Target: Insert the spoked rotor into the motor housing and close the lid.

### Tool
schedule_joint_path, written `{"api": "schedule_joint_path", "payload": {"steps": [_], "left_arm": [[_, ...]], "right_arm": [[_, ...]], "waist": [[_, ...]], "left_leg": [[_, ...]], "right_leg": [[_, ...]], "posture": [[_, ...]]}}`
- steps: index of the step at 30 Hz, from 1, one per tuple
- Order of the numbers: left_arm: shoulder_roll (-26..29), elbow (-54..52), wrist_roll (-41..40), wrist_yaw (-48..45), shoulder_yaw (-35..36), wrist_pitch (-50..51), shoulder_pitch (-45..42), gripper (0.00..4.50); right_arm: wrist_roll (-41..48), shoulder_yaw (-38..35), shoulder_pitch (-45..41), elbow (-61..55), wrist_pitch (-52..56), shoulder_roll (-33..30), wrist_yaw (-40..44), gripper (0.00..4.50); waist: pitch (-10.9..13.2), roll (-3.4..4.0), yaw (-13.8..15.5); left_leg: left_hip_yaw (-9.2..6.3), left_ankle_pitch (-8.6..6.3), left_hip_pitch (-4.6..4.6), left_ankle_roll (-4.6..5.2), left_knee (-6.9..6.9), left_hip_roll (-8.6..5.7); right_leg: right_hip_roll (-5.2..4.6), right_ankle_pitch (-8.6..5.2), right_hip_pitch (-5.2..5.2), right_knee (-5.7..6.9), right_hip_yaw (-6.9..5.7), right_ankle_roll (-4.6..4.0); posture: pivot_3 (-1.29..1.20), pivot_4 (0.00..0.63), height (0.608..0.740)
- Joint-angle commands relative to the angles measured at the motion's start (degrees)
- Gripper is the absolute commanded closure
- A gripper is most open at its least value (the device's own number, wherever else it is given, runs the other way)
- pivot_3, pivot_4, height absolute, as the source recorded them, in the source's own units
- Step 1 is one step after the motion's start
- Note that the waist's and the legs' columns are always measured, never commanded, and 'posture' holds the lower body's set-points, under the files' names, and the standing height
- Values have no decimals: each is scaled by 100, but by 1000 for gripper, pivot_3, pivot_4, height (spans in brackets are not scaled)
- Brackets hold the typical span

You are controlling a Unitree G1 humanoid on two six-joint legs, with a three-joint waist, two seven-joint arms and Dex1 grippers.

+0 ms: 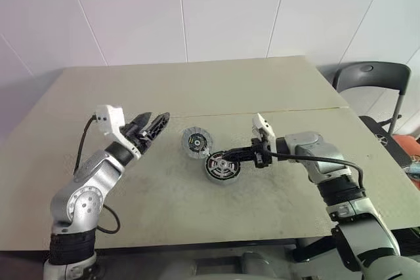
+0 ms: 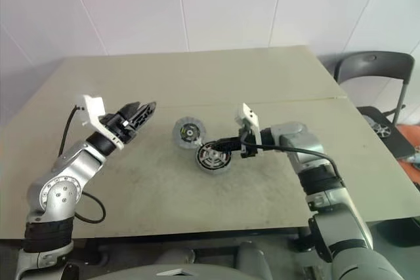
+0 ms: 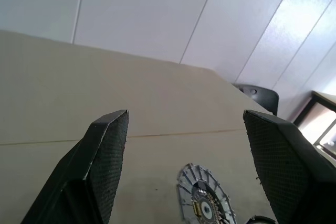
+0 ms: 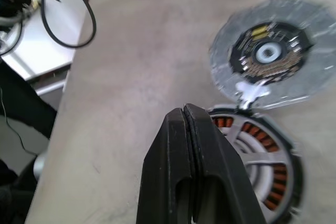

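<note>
While the left claw [image 1: 159, 121] hovers wide open and empty above the desk [image 1: 197, 83], the lid [image 1: 196, 140] lies flat beside the motor housing [image 1: 222, 166], where the fully closed right claw [image 1: 226, 156] rests over the seated spoked rotor [image 2: 212, 156].

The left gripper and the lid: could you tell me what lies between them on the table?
Nothing: the stretch of table between the open left gripper, which hangs above the surface, and the lid is bare, as the left eye view shows.
</note>
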Motion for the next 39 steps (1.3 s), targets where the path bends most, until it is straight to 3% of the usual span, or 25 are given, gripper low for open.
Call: {"api": "schedule_joint_path", "payload": {"steps": [1,4,11,16,19,22,25,31,39], "left_arm": [[-27,-112,135,-55,239,-312,5,794],[-57,-119,216,-42,271,-355,68,794],[-82,-159,279,-244,464,-700,194,794],[32,-88,516,-634,438,-1042,266,794],[16,38,780,-699,417,-1306,229,758],[58,108,1011,-880,344,-1556,205,758],[421,253,1734,-1260,124,-2021,388,758],[452,319,1720,-1428,313,-2315,506,758],[382,372,1785,-1334,338,-2381,558,758]], "right_arm": [[-809,592,-15,567,-528,10,-297,4500],[-849,682,1,690,-720,-2,-151,4500],[586,-291,-332,-45,55,84,558,4500],[138,109,-545,-206,-129,-335,795,4500],[-453,442,-809,-45,-698,-539,748,3948],[-736,638,-1113,70,-1016,-661,996,3036],[-1034,883,-1335,339,-1347,-769,1277,1970],[-1563,1193,-1648,957,-2044,-684,1444,17],[-2023,1426,-1558,1043,-2751,-525,1461,17]], "waist": [[0,0,-7],[-6,1,-19],[6,3,-18],[6,3,-18],[6,3,-12],[7,3,-27],[7,2,-24],[8,1,-12],[9,3,-19]], "left_leg": [[2,0,2,0,1,0],[9,-1,29,2,-1,3],[7,-21,69,37,-2,7],[15,-24,67,33,-9,16],[15,-26,65,33,-12,18],[24,-25,58,32,-12,19],[32,-26,56,30,-12,25],[36,-28,54,28,-15,27],[36,-29,51,28,-15,28]], "right_leg": [[0,1,3,0,0,-1],[4,2,27,0,4,-2],[10,1,70,2,3,-2],[11,5,57,2,0,-8],[11,5,56,-2,-2,-8],[10,5,44,-1,-1,-8],[11,6,37,-1,-1,-9],[11,6,35,-6,-3,-10],[12,6,29,-3,-2,-10]], "posture": [[0,0,740],[0,0,740],[0,0,740],[0,0,740],[0,0,740],[0,0,740],[0,0,740],[0,0,740],[0,0,740]]}}
